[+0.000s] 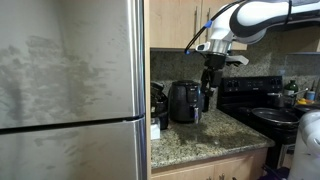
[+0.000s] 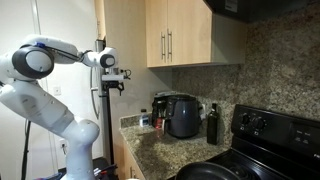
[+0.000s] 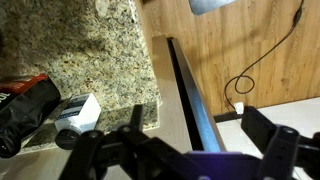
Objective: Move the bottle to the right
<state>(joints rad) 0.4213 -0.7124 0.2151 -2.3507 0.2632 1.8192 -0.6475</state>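
Observation:
A dark bottle stands upright on the granite counter, between a black air fryer and the stove. My gripper hangs well away from it, high up and out past the counter's end. In an exterior view the gripper overlaps the bottle only by line of sight. In the wrist view the gripper is open, with nothing between its fingers. Below it lie the counter's edge and the wooden floor. The bottle does not show in the wrist view.
A steel fridge fills one side. Wooden cabinets hang above the counter. Small items crowd the counter's end, among them a white bottle and a black object. A cable lies on the floor.

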